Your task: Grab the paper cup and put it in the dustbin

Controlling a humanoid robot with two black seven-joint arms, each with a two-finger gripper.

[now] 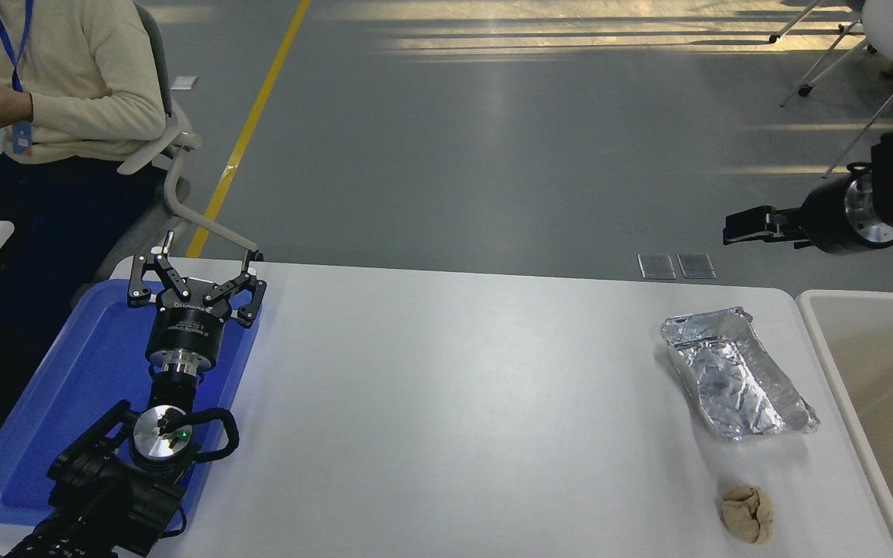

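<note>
No paper cup shows anywhere in this view. The dustbin [826,341], beige with a thick pale rim, stands off the table's right end and runs out of the picture. My right gripper [745,226] hangs in the air at the right edge, above and behind the dustbin's far corner, pointing left; I see it side-on and nothing shows in it. Over the blue tray at the lower left, my left gripper [197,271] is parked, open and empty.
A crumpled silver foil tray [733,376] lies near the table's right end, with a tan crumpled paper ball [747,513] in front of it. The blue tray [51,403] lies along the left edge. A person sits in a chair at the far left.
</note>
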